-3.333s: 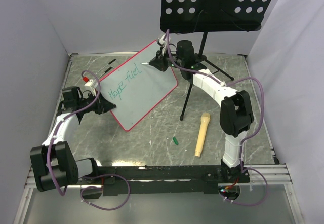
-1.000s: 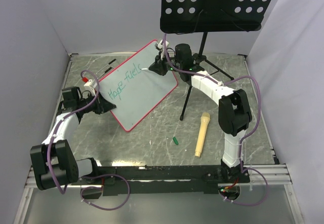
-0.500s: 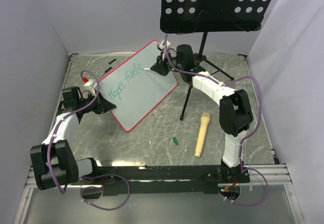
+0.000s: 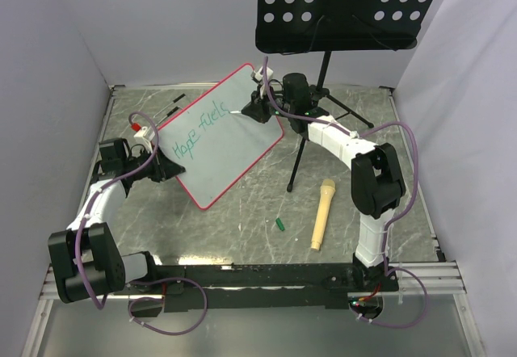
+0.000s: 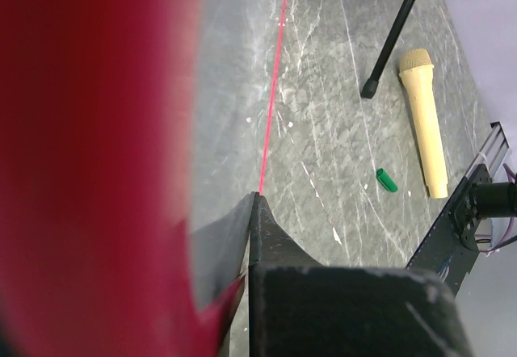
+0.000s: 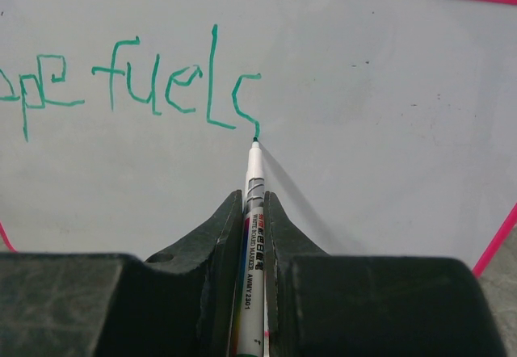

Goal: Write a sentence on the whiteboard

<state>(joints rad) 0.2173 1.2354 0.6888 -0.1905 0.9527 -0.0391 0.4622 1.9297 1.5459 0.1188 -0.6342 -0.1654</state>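
Observation:
The whiteboard [image 4: 230, 143], white with a pink-red frame, stands tilted on the table's left half. My left gripper [image 4: 164, 168] is shut on its lower left edge. In the left wrist view the frame [image 5: 97, 147] is a red blur against my gripper [image 5: 246, 212]. The sentence [image 4: 198, 129] reads "Hope fuel" in teal, followed by a partly drawn "s" [image 6: 246, 102]. My right gripper [image 6: 254, 199] is shut on a white marker [image 6: 254, 161]. The marker's tip touches the whiteboard [image 6: 380, 90] at the lower end of that last letter. The top view shows this gripper [image 4: 257, 108] at the board's upper right.
A black perforated music stand [image 4: 347, 6] rises behind the right arm, with its legs [image 4: 300, 159] spread on the table. A beige microphone [image 4: 321, 212] and a small green cap [image 4: 279, 224] lie in front. A thin black item [image 4: 171, 108] lies behind the board.
Since the earliest frame the right gripper has shifted slightly right along the board, and a stroke after "fuel" has appeared. Over the last second almost nothing moves; the left arm holds still.

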